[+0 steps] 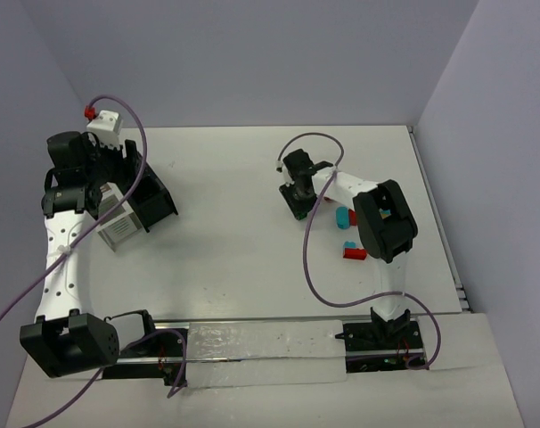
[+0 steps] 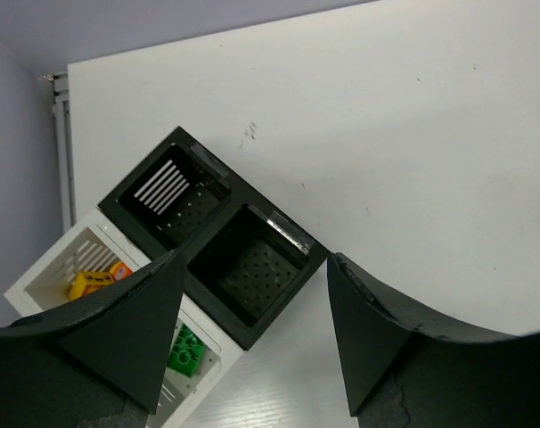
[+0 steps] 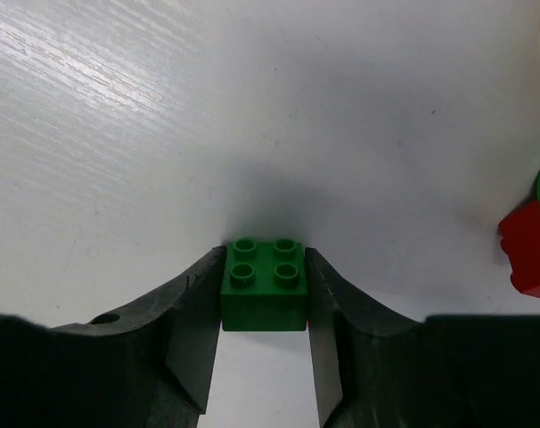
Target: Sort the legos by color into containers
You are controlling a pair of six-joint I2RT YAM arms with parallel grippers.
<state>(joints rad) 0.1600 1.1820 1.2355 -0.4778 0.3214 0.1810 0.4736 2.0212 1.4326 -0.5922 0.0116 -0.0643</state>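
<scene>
So, green lego (image 3: 263,285): studs up, on the right half of the table (image 1: 234,259).
Right gripper (image 3: 264,263): narrow, clamped on the green lego, a finger touching each side.
Loose legos: red one (image 3: 530,254) near on the right; cyan one (image 1: 342,217) close by.
Containers (image 2: 283,234): joined black and white bins, far left, well apart from the held lego.
Binned legos: yellow-orange piece (image 2: 90,283) and green piece (image 2: 185,350) in white bins.
Left gripper (image 2: 254,267): wide, holding nothing, above the black bins.

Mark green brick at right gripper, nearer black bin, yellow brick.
green brick (image 3: 263,275): right wrist view, studded top.
nearer black bin (image 2: 292,236): left wrist view, far rim.
yellow brick (image 2: 85,283): left wrist view, top face.
</scene>
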